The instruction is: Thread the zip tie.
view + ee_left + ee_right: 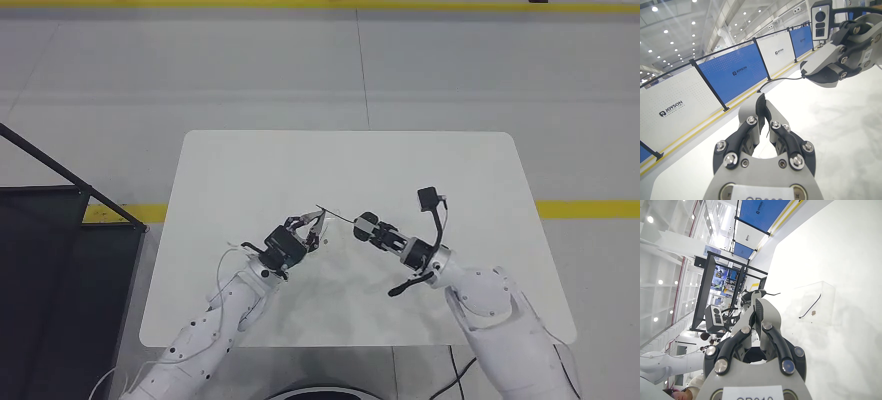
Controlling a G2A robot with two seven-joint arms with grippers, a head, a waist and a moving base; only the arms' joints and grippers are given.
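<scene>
Zip tie (783, 78) held in the air above the white table (450, 170).
It arcs between the arms: one end is clamped in the closed left gripper (762, 98), the other pinched by the closed right gripper (804, 74), their tips near each other.

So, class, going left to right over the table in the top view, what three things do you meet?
left gripper → zip tie → right gripper
</scene>
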